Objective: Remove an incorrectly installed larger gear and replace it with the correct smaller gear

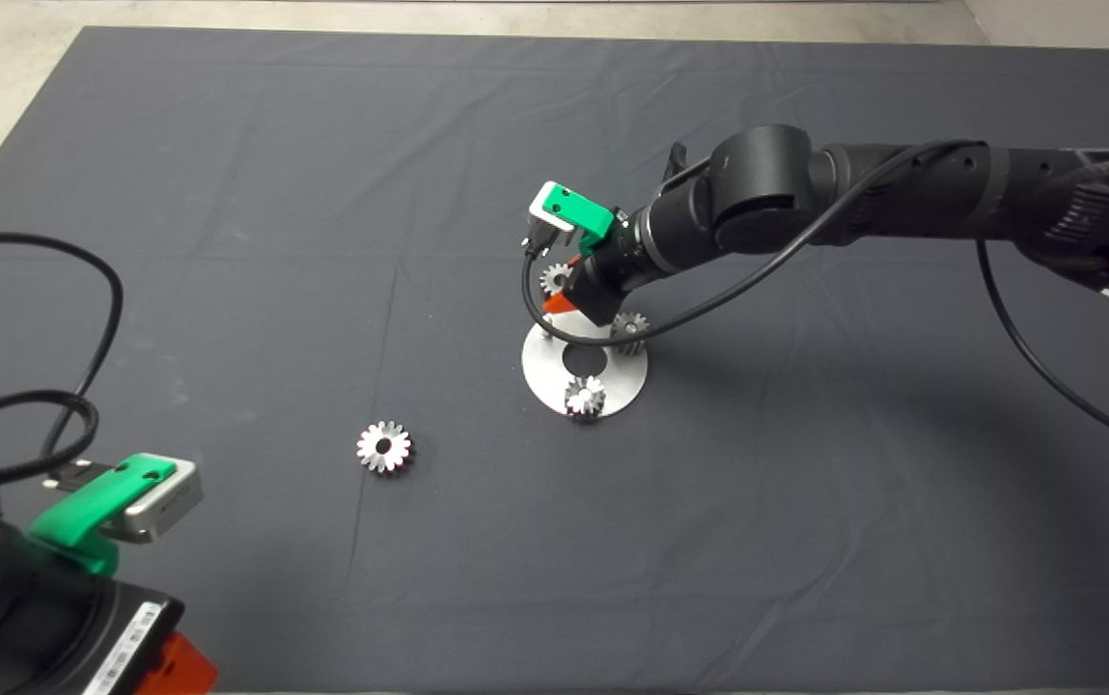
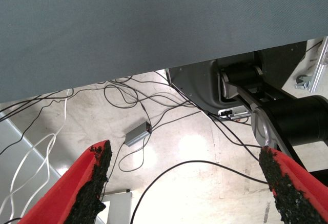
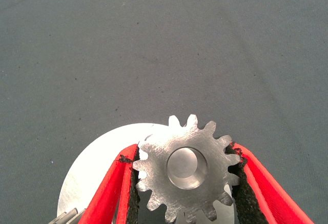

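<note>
The larger gear [image 1: 384, 447], bright silver with pointed teeth, lies flat on the mat, left of the round silver plate [image 1: 623, 379]. My right gripper [image 1: 559, 294] hangs over the plate's far left part, shut on the smaller gear [image 1: 555, 280]. In the right wrist view the smaller gear [image 3: 187, 166] sits between both black pads [image 3: 132, 183] of the right gripper [image 3: 182, 155], above the plate [image 3: 92, 167]. Bright metal shows through its centre hole. My left gripper [image 2: 184, 155] is parked at the lower left edge, open and holding nothing.
Two more small gears [image 1: 585, 397] [image 1: 629, 328] stand on the plate around its dark centre hole [image 1: 584, 360]. The right arm [image 1: 805, 193] and its cable reach in over the mat's right half. Beyond the mat edge, the left wrist view shows floor cables [image 2: 138, 131].
</note>
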Controlling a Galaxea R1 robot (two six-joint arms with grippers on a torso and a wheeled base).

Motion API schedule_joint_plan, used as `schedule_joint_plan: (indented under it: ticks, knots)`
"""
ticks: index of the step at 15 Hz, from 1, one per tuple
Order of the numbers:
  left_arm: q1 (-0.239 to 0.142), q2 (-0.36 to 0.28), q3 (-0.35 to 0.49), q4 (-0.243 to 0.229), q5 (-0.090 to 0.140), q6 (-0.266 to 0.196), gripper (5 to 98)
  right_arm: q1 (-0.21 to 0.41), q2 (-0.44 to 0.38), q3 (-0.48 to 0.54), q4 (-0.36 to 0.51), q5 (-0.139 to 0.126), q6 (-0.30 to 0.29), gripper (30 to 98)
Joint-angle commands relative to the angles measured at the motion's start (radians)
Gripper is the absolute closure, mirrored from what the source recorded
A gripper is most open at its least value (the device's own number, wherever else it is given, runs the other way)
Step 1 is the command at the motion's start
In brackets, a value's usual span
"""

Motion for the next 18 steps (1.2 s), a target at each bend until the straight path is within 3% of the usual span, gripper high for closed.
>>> schedule_joint_plan:
  ticks: [1,18]
  knots:
    - [-0.004,0.001,0.004,-0.012,0.016,0.001,30.4,0.022,0.002,0.018,-0.036,0.019,0.014,90.0]
    - [-0.002,0.001,0.001,-0.012,0.016,-0.001,30.4,-0.032,0.045,0.016,-0.115,0.016,0.019,90.0]
